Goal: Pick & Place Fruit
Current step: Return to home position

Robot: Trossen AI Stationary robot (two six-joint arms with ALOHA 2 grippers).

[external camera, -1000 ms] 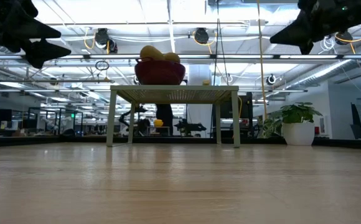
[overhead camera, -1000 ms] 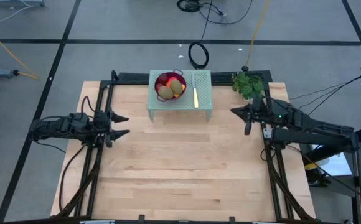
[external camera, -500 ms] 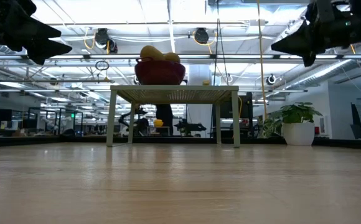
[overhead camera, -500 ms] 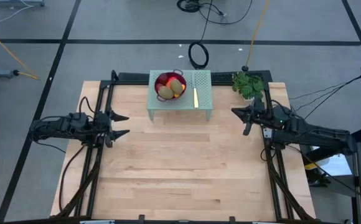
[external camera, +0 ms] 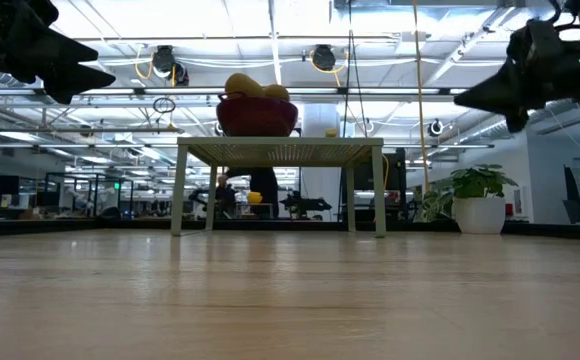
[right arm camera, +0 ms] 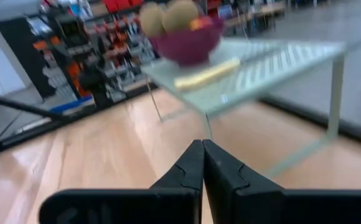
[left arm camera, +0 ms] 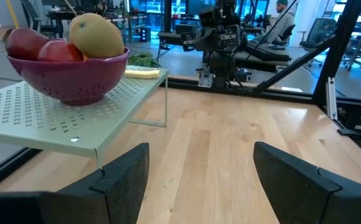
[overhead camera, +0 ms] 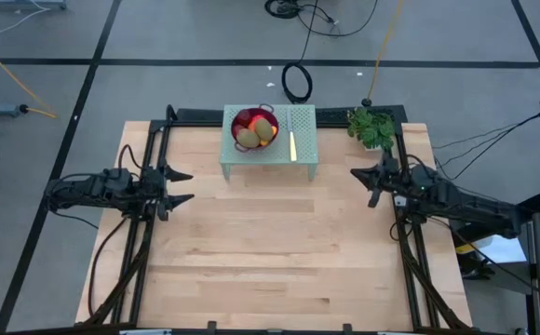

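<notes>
The fruit (overhead camera: 254, 130) sits heaped in a purple mesh bowl (left arm camera: 75, 84) on a pale green perforated shelf (overhead camera: 304, 164) at the far edge of the desk (overhead camera: 270, 251). From above, 2 tan ovals lie on top of the red pieces. The left wrist view shows a yellow-green oval resting on 2 red fruits, all rising above the bowl's rim. A yellow knife (overhead camera: 293, 144) lies flat on the shelf just beside the bowl, on the side nearer the right arm, apart from the fruit. A small green plant (overhead camera: 371, 126) stands at the desk's far right corner.

The left gripper (overhead camera: 190, 186) hangs over the desk's left edge, well apart from the shelf. Its fingers are spread wide with nothing between them, pointing toward the desk's middle. The right gripper (right arm camera: 202, 146) hangs over the right edge, near the plant and just forward of the shelf's front. Its 2 fingers are pressed together with nothing between them. In the low view both grippers are raised high above the desk surface, 1 on each side of the shelf.
</notes>
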